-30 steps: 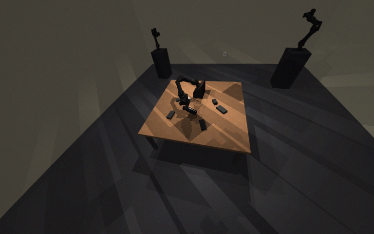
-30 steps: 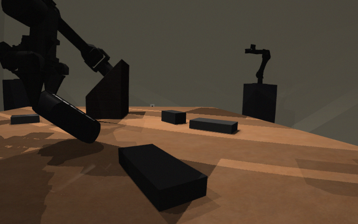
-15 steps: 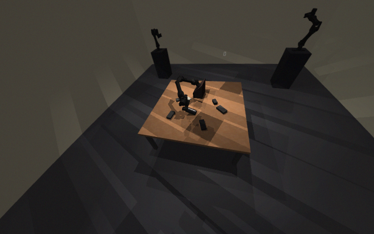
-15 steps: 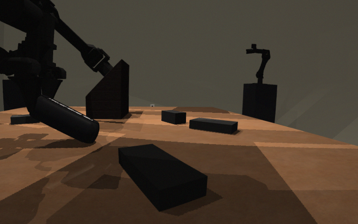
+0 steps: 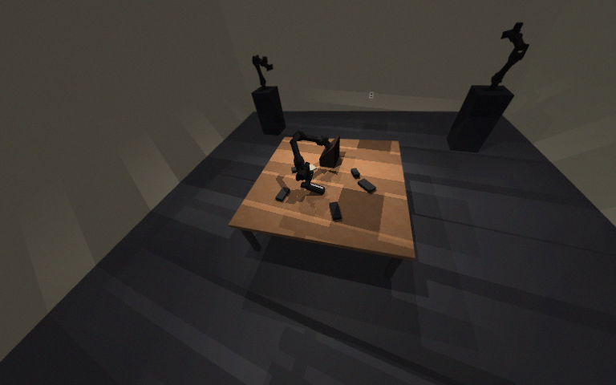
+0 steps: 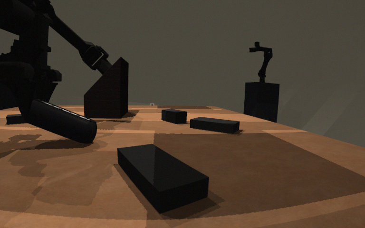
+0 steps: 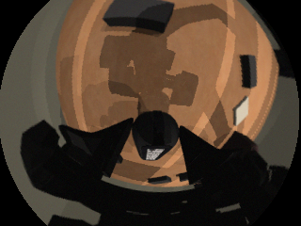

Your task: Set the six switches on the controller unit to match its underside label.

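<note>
The dark grey controller unit [image 5: 314, 186] [image 6: 62, 123] is a long rounded bar, held tilted above the wooden bench [image 5: 363, 227] [image 6: 269, 166]. Its free end hangs low, close to the bench top. A thin light strip runs along its upper edge in the exterior view; I cannot make out switches or a label. My gripper [image 5: 305, 180] [image 6: 25, 109] [image 7: 157, 124] is shut on the unit's raised end. In the wrist view the unit's dark end and a small whitish printed patch on it show between the fingers.
A dark wedge block [image 5: 330, 155] [image 6: 107, 91] stands behind the arm. Flat black blocks lie around: one near the front [image 5: 334, 210] [image 6: 161, 172], two at the right [image 5: 366, 184] [image 6: 214, 124] [image 5: 354, 172] [image 6: 173, 115], one at the left [image 5: 282, 193] [image 7: 138, 13]. A small white piece [image 7: 243, 111] lies near the arm.
</note>
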{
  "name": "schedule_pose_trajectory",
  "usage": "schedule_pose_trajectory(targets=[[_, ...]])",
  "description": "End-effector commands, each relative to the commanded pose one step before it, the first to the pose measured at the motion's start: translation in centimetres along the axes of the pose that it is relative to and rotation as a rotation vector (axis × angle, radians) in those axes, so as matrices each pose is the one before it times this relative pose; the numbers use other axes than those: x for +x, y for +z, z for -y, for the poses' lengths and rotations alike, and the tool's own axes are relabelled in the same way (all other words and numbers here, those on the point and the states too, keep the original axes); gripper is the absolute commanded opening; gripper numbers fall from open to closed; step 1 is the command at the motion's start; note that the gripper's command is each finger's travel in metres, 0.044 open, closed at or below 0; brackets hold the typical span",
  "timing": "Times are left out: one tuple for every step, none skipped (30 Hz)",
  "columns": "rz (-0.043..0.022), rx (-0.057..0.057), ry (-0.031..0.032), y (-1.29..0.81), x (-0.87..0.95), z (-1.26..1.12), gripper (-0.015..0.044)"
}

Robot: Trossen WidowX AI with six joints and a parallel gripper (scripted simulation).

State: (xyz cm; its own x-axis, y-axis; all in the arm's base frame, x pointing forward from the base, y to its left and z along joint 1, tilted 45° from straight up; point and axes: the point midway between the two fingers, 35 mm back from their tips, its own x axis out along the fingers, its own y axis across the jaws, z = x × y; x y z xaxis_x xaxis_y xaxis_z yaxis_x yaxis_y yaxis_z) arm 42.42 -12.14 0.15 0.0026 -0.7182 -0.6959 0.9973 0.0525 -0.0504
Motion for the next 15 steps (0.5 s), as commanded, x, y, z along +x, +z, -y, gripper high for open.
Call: schedule_pose_trajectory(targets=[[-0.00819, -0.0156, -0.00799, -0.295, 0.498, 0.249, 0.0338], [0.00005, 0.0000, -0.00001, 0.035, 0.072, 0.000, 0.0338], [0.00005, 0.0000, -0.00001, 0.035, 0.072, 0.000, 0.0338], [0.00005, 0.0000, -0.00001, 0.035, 0.073, 0.000, 0.0338], [0.00005, 0.0000, -0.00001, 0.034, 0.073, 0.000, 0.0338], [0.00005, 0.0000, -0.00001, 0.033, 0.073, 0.000, 0.0338], [0.00005, 0.0000, -0.00001, 0.033, 0.074, 0.000, 0.0338], [0.00005, 0.0000, -0.00001, 0.033, 0.074, 0.000, 0.0338], [0.00005, 0.0000, -0.00001, 0.032, 0.074, 0.000, 0.0338], [0.00005, 0.0000, -0.00001, 0.032, 0.074, 0.000, 0.0338], [0.00005, 0.0000, -0.00001, 0.032, 0.074, 0.000, 0.0338], [0.00005, 0.0000, -0.00001, 0.031, 0.074, 0.000, 0.0338], [0.00005, 0.0000, -0.00001, 0.030, 0.075, 0.000, 0.0338], [0.00005, 0.0000, -0.00001, 0.030, 0.075, 0.000, 0.0338], [0.00005, 0.0000, -0.00001, 0.030, 0.075, 0.000, 0.0338]])
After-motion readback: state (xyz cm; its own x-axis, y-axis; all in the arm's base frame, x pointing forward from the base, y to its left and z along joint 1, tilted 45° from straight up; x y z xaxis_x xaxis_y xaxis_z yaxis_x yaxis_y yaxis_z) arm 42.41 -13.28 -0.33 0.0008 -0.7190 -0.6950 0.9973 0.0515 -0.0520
